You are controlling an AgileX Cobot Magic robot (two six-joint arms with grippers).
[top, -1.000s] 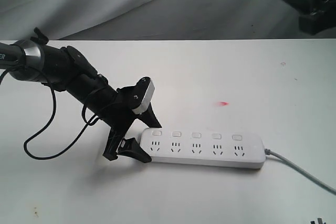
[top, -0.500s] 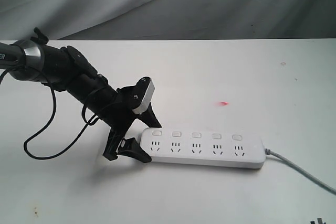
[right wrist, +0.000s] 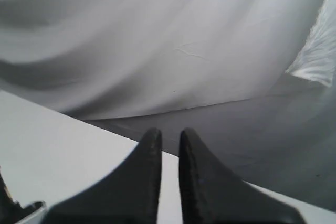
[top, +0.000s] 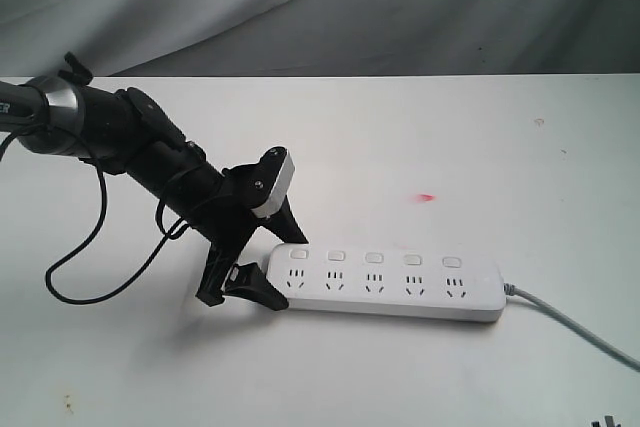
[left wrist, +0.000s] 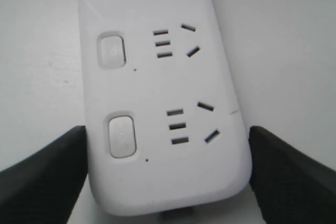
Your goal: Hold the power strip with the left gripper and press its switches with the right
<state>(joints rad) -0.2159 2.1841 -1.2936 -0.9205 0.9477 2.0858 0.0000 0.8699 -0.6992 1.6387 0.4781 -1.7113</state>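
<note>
Looking across a wide white surface (top: 480, 127) backed by grey cloth (top: 300, 7). Reaching in from the left edge: a black arm (top: 130, 137) with a silver band and a looping cable.

Lying flat near the front edge, a little right of middle, long side along that edge: the power strip (top: 385, 285), with its grey cord (top: 570, 322) trailing toward the front right corner. Clamped at the end farthest from the cord by the left gripper (top: 283, 269), with jaws spread wide, one on each long side, both pressed against the plastic in the left wrist view. Not lifted off the surface.

Nowhere to be found in the exterior view: the right gripper (right wrist: 169, 182). Seen only through its own wrist camera, apparently above an edge of the surface and facing the cloth, with jaws drawn almost together, a thin slit between, nothing in them.

Set in a row along the strip's far side, one above each socket group: five small switches (top: 374, 257). Touched by nothing; impossible to tell whether on or off. Further back, near the middle of the surface, a small red mark (top: 427, 196).

Judged as holding done, pressing not yet begun. Next calls for bringing the right gripper in over the strip, lining its pinched tip up with one switch and pushing straight down — without knocking the left jaws or sliding the strip out of the clamp.
</note>
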